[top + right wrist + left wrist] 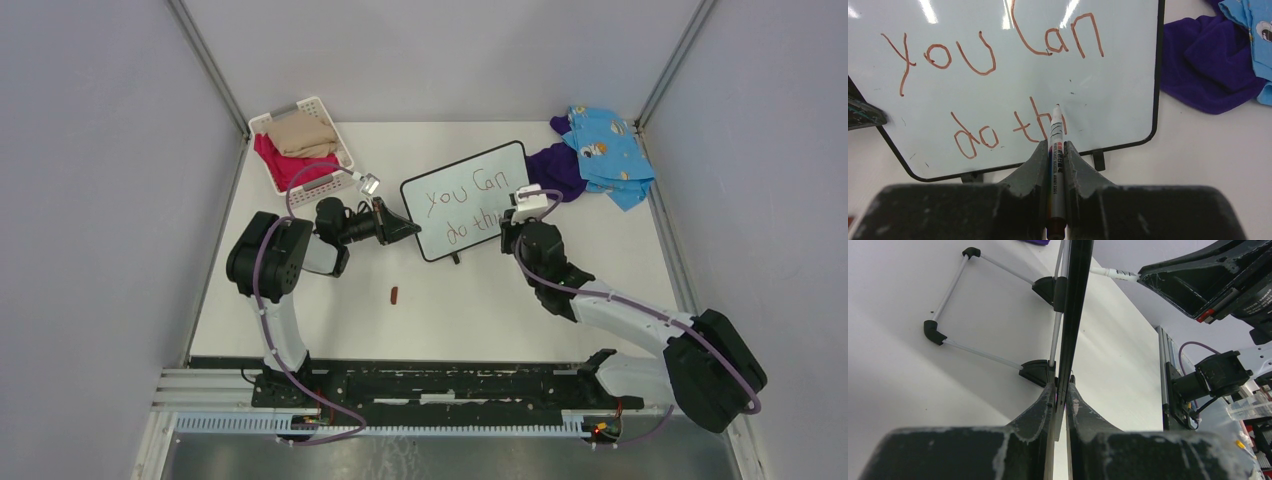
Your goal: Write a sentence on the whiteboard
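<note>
The whiteboard (pixel 465 200) stands upright mid-table, black-framed, on black feet. My left gripper (pixel 400 228) is shut on its left edge; the left wrist view shows the board edge-on (pixel 1073 315) between my fingertips (pixel 1062 390). The sentence (pixel 993 50) is in reddish-brown marker: "you can" above, "do thi" below. My right gripper (pixel 1057 150) is shut on a white marker (pixel 1056 150), whose tip touches the board just right of the "h". In the top view the right gripper (pixel 515 222) is at the board's lower right.
A white basket (pixel 300 150) with red and beige cloth stands at the back left. Purple cloth (pixel 555 170) and blue patterned cloth (pixel 608 155) lie right of the board. A small brown marker cap (pixel 396 295) lies on the table in front.
</note>
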### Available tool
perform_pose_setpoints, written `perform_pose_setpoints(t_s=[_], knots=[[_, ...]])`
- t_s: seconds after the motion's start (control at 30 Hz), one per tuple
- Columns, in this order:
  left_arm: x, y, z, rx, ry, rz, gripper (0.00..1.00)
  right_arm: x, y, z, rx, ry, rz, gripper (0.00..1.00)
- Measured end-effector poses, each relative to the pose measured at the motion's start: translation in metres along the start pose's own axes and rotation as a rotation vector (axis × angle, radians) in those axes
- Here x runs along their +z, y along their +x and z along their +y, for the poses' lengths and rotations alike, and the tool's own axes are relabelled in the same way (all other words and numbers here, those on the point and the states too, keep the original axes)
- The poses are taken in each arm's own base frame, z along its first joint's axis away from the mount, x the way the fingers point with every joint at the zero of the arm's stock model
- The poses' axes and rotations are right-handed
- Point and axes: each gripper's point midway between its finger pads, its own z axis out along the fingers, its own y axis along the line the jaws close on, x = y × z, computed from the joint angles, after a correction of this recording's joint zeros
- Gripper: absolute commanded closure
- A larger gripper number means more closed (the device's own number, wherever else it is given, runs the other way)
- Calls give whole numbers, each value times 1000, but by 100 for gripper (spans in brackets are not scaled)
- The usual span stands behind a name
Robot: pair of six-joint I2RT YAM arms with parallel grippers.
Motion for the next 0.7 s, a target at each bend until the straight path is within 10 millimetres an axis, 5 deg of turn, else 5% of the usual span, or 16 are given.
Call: perform_pose_setpoints(t_s=[0.7], knots=[[0,0,0,-2,2,4,88,9,8,1,-19,6,30,100]])
